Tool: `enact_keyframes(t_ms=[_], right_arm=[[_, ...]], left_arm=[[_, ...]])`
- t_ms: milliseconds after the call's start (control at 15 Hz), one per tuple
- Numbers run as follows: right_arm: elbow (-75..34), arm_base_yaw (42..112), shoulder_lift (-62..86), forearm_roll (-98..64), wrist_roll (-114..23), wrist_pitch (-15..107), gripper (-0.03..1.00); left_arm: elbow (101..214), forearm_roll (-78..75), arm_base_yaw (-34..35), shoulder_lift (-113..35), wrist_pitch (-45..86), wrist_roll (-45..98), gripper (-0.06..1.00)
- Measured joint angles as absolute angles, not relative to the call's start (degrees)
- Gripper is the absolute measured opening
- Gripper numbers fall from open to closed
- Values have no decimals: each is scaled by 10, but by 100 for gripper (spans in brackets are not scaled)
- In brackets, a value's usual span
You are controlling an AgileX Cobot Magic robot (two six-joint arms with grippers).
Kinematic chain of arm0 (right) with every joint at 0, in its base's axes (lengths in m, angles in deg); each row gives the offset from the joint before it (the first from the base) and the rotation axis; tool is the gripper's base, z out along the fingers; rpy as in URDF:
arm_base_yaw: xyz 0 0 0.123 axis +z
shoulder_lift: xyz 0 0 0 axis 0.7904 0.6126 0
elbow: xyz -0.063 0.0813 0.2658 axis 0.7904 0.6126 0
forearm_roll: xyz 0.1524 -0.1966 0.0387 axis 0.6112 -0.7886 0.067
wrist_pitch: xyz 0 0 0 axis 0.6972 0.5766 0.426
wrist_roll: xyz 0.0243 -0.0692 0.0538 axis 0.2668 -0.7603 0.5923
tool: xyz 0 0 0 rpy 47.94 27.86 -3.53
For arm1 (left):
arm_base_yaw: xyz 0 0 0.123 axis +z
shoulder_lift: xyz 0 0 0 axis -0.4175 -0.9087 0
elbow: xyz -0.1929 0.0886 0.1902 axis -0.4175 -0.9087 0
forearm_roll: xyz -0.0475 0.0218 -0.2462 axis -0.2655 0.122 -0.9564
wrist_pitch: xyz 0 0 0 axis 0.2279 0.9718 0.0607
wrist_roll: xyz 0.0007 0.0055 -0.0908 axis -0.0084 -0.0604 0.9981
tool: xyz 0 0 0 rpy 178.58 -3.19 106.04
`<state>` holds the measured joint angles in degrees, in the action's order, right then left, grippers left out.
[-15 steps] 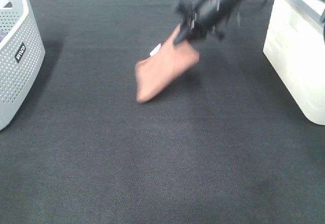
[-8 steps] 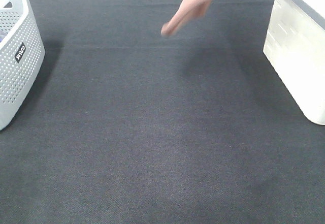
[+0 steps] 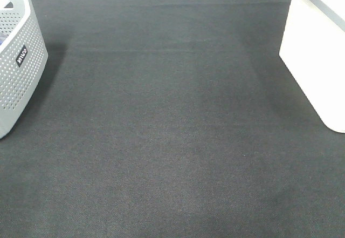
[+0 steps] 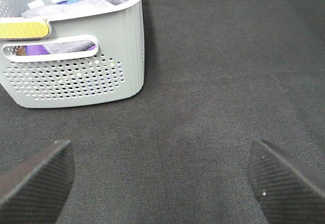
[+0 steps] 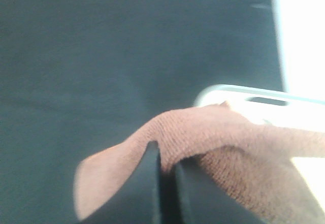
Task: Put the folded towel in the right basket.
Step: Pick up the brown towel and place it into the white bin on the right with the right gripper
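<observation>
In the right wrist view my right gripper (image 5: pixel 165 170) is shut on the folded towel (image 5: pixel 213 142), a rust-brown cloth that drapes from the fingertips (image 5: pixel 147 183). It hangs high above the dark mat, beside the rim of the right basket (image 5: pixel 254 96). In the exterior high view the white right basket (image 3: pixel 318 54) stands at the right edge; the towel and both arms are out of that view. My left gripper (image 4: pixel 162 183) is open and empty, high over the mat, with its two dark fingertips (image 4: pixel 35 178) wide apart.
A grey dot-perforated basket (image 3: pixel 19 60) with a black label stands at the left edge; in the left wrist view this basket (image 4: pixel 76 76) holds several cloths. A dark mat (image 3: pixel 172 130) covers the table.
My right gripper lifted the towel up off the mat and carried it up and to the right, out of the exterior high view. The left gripper stays out of that view.
</observation>
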<state>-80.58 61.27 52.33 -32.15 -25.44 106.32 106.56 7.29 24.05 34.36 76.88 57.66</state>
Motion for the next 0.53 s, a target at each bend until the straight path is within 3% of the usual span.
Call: enact_keyframes(t_ms=[533], right_arm=[[-712, 387, 523, -190, -221, 1063, 0]], left_arm=[[1066, 73, 240, 344, 769, 577, 88]])
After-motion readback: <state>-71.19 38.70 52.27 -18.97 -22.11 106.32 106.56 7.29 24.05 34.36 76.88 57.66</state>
